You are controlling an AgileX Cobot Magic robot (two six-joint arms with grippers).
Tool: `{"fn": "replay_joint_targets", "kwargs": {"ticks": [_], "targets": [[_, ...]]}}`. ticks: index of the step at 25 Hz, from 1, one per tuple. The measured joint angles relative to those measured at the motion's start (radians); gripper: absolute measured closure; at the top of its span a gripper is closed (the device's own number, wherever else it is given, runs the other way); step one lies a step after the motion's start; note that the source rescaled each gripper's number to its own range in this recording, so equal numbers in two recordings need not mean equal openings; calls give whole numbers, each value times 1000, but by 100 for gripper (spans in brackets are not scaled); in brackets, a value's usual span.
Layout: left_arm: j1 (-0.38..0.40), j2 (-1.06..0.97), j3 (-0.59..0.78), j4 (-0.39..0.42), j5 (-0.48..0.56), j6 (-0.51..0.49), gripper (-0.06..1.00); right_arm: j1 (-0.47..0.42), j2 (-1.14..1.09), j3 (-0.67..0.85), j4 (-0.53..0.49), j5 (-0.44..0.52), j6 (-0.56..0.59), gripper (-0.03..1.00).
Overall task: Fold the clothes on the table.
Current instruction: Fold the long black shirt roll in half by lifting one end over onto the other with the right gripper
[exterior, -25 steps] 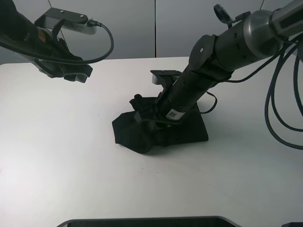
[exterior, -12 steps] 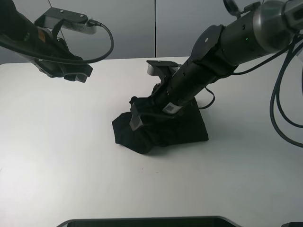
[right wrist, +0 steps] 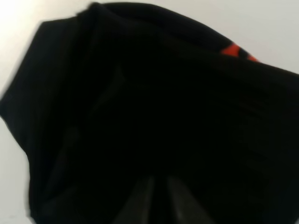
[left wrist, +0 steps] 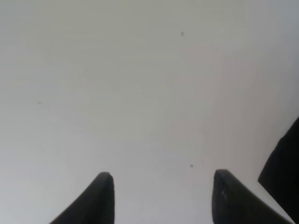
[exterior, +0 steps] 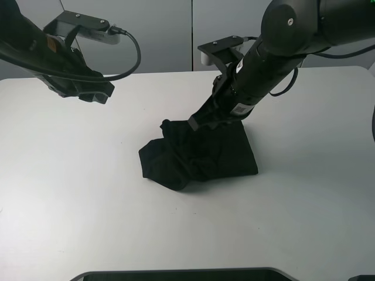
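One shirt [exterior: 199,155] on screen, bunched up, so I think it's just the one. One bench [exterior: 88,193]. Two arms in play, left arm [exterior: 35,52] and right arm [exterior: 275,47], and two claws: left claw [left wrist: 163,186], right claw [right wrist: 159,200].

Black cotton T-shirt [exterior: 222,155], folded into a rumpled, roughly rectangular bundle, left end bunched, sliver of red print [right wrist: 233,50] at one edge, lying mid-frame on white rounded-corner surface [exterior: 88,193]

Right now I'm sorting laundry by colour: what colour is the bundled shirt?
Black shirt, with a red-orange patch of print; right wrist view shows it best.
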Motion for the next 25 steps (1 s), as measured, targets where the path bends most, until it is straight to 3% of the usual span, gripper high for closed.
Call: {"fn": "replay_joint_targets", "kwargs": {"ticks": [4, 11, 19, 25], "targets": [[0, 0, 0, -35, 1, 30, 34, -2, 1, 0, -62, 5, 42, 97], [0, 0, 0, -41, 3, 37, 34, -2, 98, 0, -56, 5, 84, 97], [0, 0, 0, -41, 3, 41, 34, 0, 144, 0, 232, 5, -102, 97], [0, 0, 0, -45, -15, 41, 34, 71, 222, 0, 366, 5, -203, 97]]}}
